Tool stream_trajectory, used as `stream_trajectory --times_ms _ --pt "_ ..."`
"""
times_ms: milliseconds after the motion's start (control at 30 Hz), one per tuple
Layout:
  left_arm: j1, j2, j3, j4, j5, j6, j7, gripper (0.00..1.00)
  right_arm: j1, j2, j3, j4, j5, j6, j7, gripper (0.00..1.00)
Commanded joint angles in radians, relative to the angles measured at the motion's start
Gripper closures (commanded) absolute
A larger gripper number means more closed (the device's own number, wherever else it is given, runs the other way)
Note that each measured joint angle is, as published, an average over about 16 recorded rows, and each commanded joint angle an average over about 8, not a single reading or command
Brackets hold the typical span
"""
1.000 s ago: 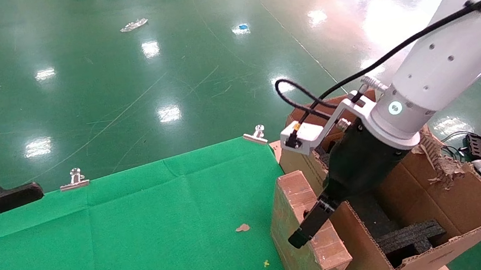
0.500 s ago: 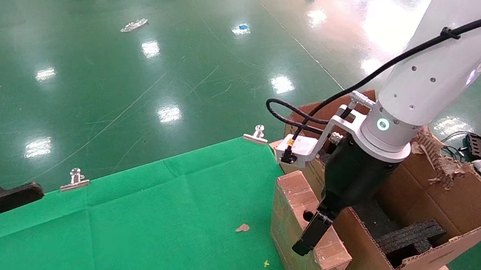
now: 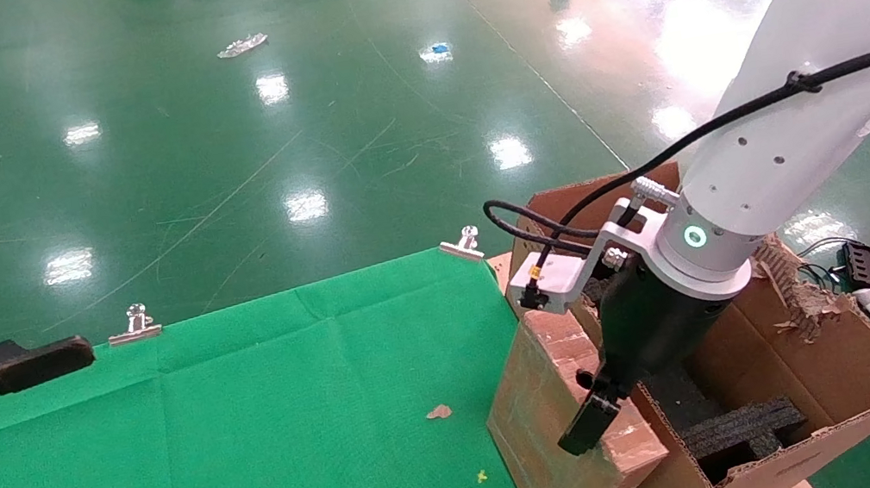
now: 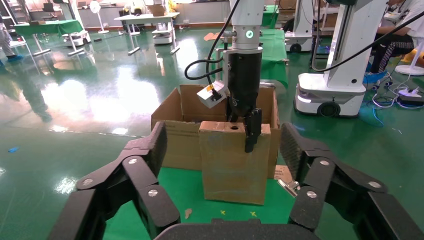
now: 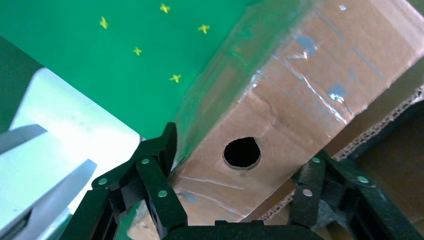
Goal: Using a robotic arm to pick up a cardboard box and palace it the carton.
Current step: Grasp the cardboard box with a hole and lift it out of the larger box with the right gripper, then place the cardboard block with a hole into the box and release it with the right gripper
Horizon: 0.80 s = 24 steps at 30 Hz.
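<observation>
Right hand (image 3: 602,418) gripping cardboard box (image 3: 551,426) (tilted), against carton (image 3: 807,386) edge

The cardboard box (image 5: 295,100) is seen between the black fingers (image 5: 155,185) of the right gripper (image 5: 240,195), which are pressed on both its sides. It is wrapped in glossy tape and a round hole (image 5: 242,152) is cut in its end face. Small yellow marks (image 5: 137,51) are scattered on the green cloth (image 5: 110,65) beside the box.

The cardboard box (image 3: 555,426) runs off the head view's bottom edge, its base hidden; the right pincer (image 3: 602,414) covers part of its top (one finger shows there).
</observation>
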<state>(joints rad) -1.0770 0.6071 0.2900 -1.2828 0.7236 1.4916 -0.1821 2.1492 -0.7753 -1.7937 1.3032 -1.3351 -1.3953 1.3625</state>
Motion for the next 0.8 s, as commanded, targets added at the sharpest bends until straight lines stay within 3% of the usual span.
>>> stream_trajectory --times_ms 33,167,367,633,800 --pt "0.0 0.0 0.0 0.0 0.0 0.0 0.0 1.0 0.002 -0.003 -0.005 0.01 -0.015 -0.001 0.006 1.0" --pt "0.0 0.0 0.0 0.0 0.0 0.0 0.0 1.0 0.003 0.005 -0.001 0.024 -0.021 0.013 -0.009 1.0" --pt "0.0 0.0 0.001 0.0 -0.001 0.0 0.0 1.0 0.024 0.044 0.031 0.043 -0.023 0.059 -0.115 1.0" --pt "0.0 -0.001 0.001 0.0 -0.001 -0.001 0.001 1.0 0.124 0.198 0.16 0.028 0.105 0.13 -0.286 1.0" --pt "0.0 -0.001 0.002 0.0 -0.001 -0.001 0.001 1.0 0.2 0.285 0.231 -0.008 0.113 0.196 -0.354 1.0"
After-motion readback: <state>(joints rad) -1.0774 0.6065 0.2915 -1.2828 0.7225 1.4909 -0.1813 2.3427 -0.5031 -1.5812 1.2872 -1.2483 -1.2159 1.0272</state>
